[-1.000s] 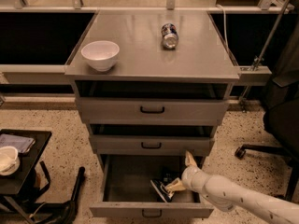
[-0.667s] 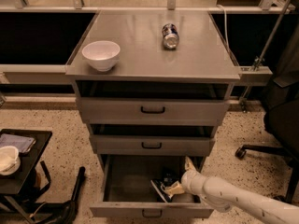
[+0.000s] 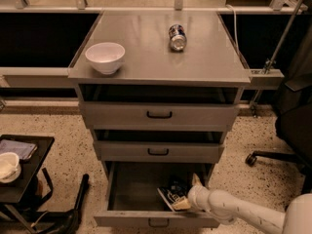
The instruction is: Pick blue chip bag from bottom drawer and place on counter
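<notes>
The end effector (image 3: 187,193) is held inside the open bottom drawer (image 3: 131,191), below the counter's (image 3: 146,57) front edge toward its right corner, against the blue chip bag (image 3: 170,193) lying there, presumably so the bag can be grasped; it is fully open.

Our white, tube-shaped arm (image 3: 243,214) lies across the lower right, angled down and leftward, with its rounded wrist just behind the pale two-finger gripper (image 3: 187,194) — we have that low inside the open grey metal bottom drawer (image 3: 131,191), right side.
</notes>
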